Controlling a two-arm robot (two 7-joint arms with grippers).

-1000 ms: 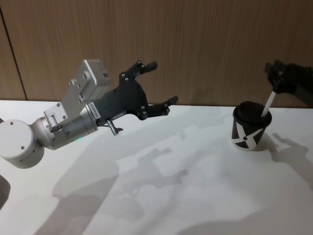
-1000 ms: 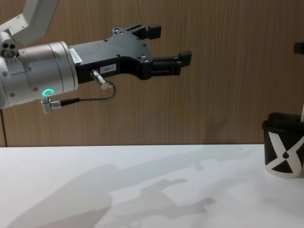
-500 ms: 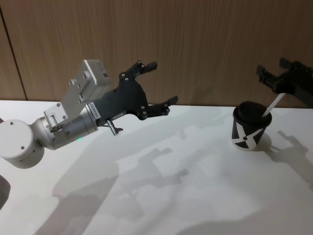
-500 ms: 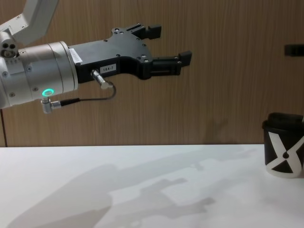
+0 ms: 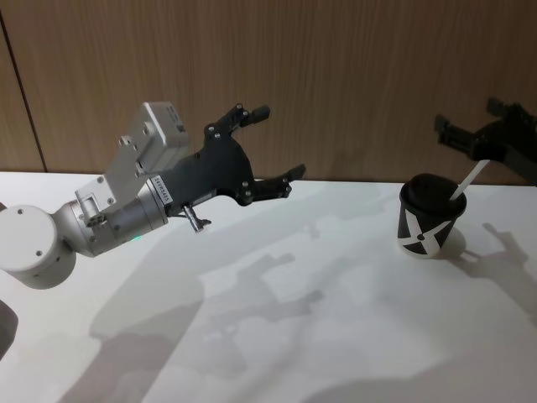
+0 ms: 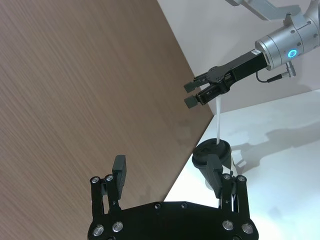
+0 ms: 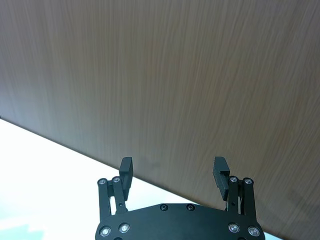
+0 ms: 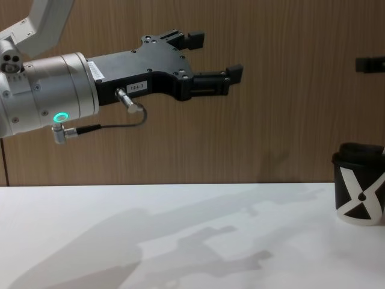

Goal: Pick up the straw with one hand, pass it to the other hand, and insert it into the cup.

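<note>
White bench (image 5: 319, 336) fills the lower part of the head view, matte, plain surface, soft grey shadows (image 5: 252, 294) across its middle and right side. Brown wood-grain wall panel (image 5: 336, 75) stands right behind the bench, vertical grain, one dark vertical seam (image 5: 21, 84) near the left edge. Chest view: same bench (image 8: 180, 241) low, wall panel (image 8: 289, 120) above it, meeting in a straight line.
</note>
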